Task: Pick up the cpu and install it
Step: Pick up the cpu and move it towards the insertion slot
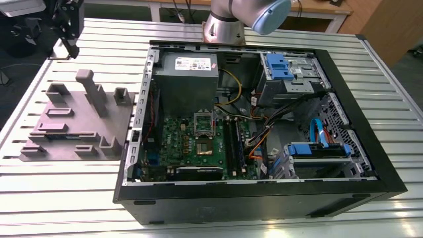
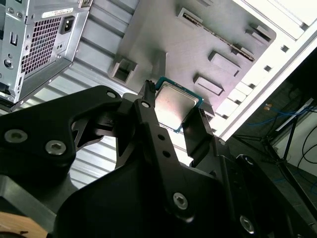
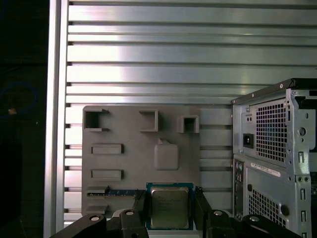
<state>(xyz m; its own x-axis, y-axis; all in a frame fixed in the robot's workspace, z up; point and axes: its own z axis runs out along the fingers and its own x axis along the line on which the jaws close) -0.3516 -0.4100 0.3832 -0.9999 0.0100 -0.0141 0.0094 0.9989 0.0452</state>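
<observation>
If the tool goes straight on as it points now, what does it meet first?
Probably the flat grey moulded fixture plate, with the small silver-topped square cpu in the tool touching first; the gap is hard to judge.

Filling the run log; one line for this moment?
gripper: shut on cpu | where: lifted near grey tray, outside computer case | install: not done

Cpu (image 3: 170, 208) in hand (image 3: 169, 198); fixture plate (image 1: 73, 124) on table (image 1: 53, 198), beside PC case (image 1: 264, 201).
</observation>
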